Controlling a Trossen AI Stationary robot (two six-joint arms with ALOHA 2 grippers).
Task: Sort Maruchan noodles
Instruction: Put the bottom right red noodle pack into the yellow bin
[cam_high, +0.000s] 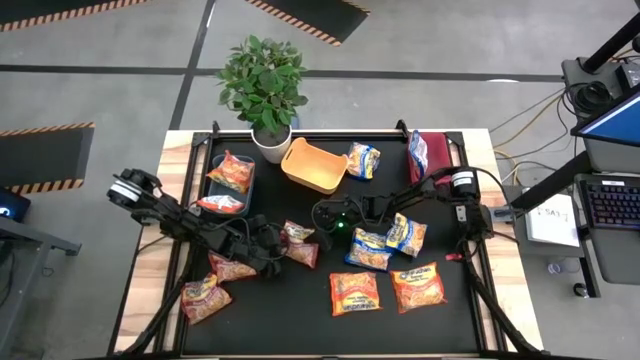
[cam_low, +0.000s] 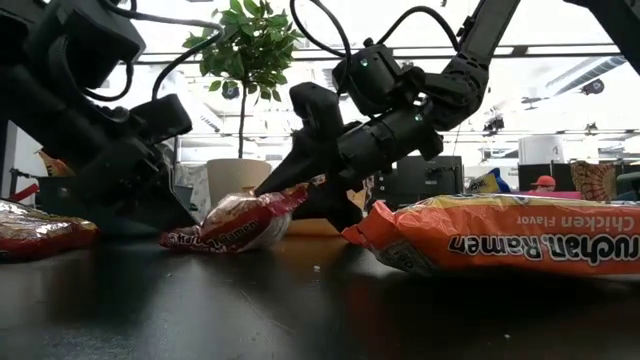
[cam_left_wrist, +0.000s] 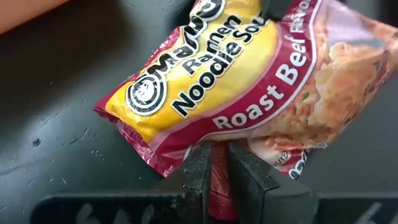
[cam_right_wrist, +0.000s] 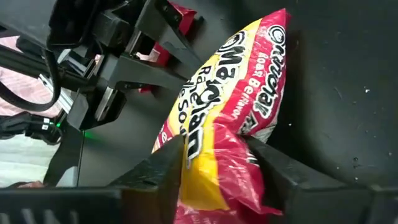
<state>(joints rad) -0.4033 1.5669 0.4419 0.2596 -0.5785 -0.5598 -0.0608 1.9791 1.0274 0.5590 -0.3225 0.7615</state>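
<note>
the roast beef packet, a pinkish-red and yellow maruchan packet, lies near the middle of the tabletop, and both arms have hold of it at once: the left pincer is pressed together on one sealed edge, and the right pincer pinches the opposite end, its fingers bulging the wrapper between them. risk one: if the arms pull apart or lift at different rates, the crinkly film may tear at a seam or slip from the thin edge grip of the left pincer. risk two: the two wrists stand close together above the packet in the low view, so a turn of either could bring the arms into contact. risk three: a second red packet lies apart from the gripped one, under the left arm, and may be dragged along. the other packets, orange and blue-and-yellow, lie near the right arm and appear clear of the grip. hard to make out: in the high view the arms cover the ends of the gripped packet. the low view hides the contact points behind the packet and an orange chicken packet. the contents of the red bin are partly cut off.
</note>
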